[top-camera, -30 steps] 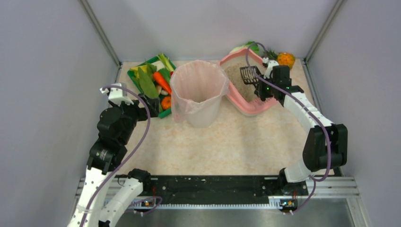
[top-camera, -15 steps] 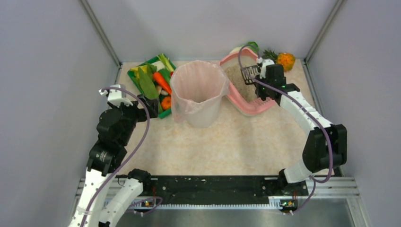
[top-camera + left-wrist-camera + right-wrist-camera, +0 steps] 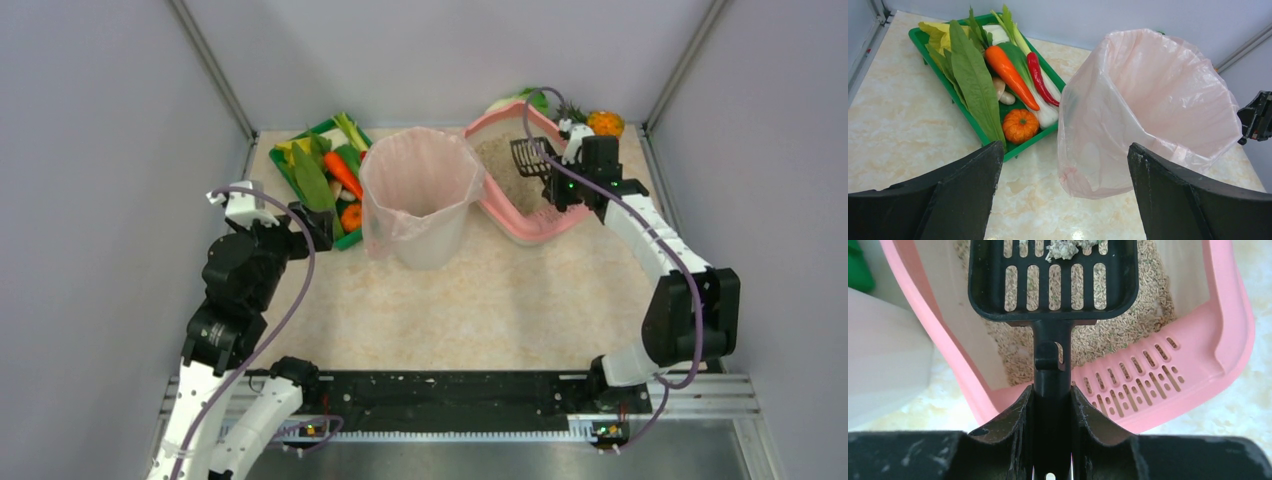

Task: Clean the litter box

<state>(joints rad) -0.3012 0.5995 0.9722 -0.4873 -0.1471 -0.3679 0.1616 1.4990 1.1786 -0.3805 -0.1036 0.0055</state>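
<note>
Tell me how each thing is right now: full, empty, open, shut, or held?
litter box: has grey-beige litter inside.
scoop: held over the litter, with a pale clump on it.
pink-lined bin: upright, top open, nothing seen inside.
green tray: full of vegetables.
left gripper: open, holding nothing.
right gripper: shut on the scoop's handle.

The marbled bench (image 3: 480,300) bears a pink-lined bin (image 3: 420,215) toward twelve o'clock. A green tray (image 3: 1033,141) lies at ten, the litter box (image 3: 545,228) at two.
</note>
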